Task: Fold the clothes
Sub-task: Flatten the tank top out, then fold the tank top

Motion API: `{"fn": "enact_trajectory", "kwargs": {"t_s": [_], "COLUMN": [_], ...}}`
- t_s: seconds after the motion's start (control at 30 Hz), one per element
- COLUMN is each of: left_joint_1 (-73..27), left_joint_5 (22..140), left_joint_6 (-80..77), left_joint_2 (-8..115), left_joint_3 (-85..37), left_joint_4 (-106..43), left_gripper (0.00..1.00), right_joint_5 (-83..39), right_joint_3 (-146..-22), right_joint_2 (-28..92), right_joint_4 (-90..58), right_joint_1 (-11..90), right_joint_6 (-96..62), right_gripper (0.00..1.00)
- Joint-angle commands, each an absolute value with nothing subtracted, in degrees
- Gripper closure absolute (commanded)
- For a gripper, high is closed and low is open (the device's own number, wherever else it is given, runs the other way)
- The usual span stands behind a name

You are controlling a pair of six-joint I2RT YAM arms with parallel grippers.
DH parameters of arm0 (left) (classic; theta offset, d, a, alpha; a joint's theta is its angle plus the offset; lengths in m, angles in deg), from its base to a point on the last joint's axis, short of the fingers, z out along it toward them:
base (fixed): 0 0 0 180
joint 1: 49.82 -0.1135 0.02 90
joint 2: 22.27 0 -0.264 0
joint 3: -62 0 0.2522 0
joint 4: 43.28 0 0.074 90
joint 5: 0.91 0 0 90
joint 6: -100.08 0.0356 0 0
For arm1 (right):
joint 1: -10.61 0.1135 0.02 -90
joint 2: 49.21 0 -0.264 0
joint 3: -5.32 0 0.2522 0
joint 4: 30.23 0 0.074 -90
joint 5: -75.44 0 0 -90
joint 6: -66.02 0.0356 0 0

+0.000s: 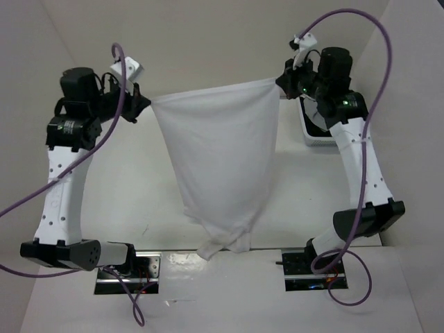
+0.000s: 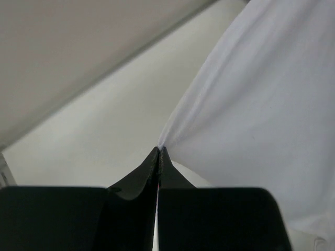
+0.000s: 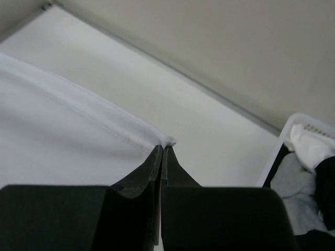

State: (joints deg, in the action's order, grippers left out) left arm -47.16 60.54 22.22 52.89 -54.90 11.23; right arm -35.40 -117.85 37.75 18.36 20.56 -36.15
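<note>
Top external: a plain white, thin-fabric garment (image 1: 218, 152) hangs spread between both raised arms, its lower end bunched on the pale worktop (image 1: 139, 201). No fold is made yet, so all folding is judged outstanding. Left wrist: left jaws pinched on one upper corner. Right wrist: right jaws clamped on the hemmed corner, with a white lattice plastic basket (image 3: 272, 157) nearby.

White lattice basket (image 1: 313, 136) sits at far right of the pale worktop (image 1: 139, 187), near the side wall (image 1: 416, 83), partly hidden. Inside: grey fabric (image 3: 292, 184), a white piece (image 3: 310, 145), something dark (image 3: 327, 183).
</note>
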Motion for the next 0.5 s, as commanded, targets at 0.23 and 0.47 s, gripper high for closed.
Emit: {"fn": "enact_trajectory", "kwargs": {"t_s": [0.23,0.47], "left_joint_1": [-47.53,-47.53], "left_joint_5": [70.71,73.44], "left_joint_6": [22.56,20.80], "left_joint_2": [58.93,64.83], "left_joint_3": [-44.82,-53.97], "left_joint_4": [-5.43,-4.91], "left_gripper": [1.00,1.00], "right_joint_5": [-28.88,-24.31], "right_joint_3": [-112.68,-113.39], "right_joint_2": [46.15,49.23], "right_joint_4": [7.18,4.71], "right_joint_1": [20.10,21.15], "right_joint_6": [-39.54,-39.54], "right_gripper": [1.00,1.00]}}
